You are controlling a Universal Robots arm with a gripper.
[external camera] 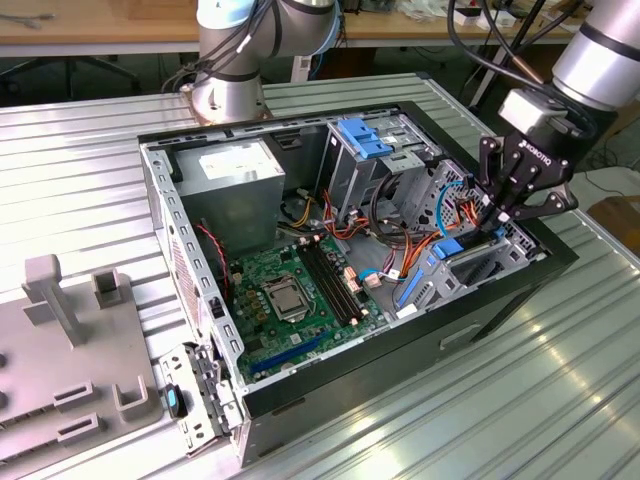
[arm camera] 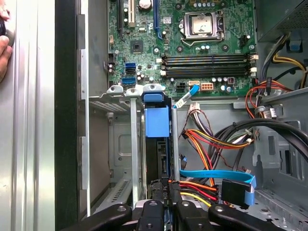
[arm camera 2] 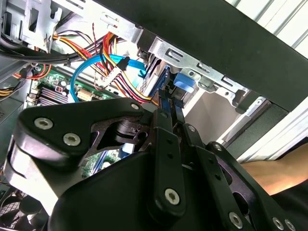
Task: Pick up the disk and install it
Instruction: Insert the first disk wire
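Disk (arm camera: 157, 144) upright in bay slot, walls tight both sides; end effector (arm camera: 166, 195) clamped on disk's edge.

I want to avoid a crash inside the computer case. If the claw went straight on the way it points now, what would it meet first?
Most likely the disk standing in its bay: the claw sits right at its near edge, perhaps already gripping it. Depth is unclear.

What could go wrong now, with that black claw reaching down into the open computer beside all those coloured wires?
Two risks stand out. The black end effector works right beside the red, orange and yellow wire bundle and the flat blue ribbon cable, so it might snag or pinch one. The dark flat disk with blue plastic rails stands in a narrow metal bay; if slightly tilted, it could jam.
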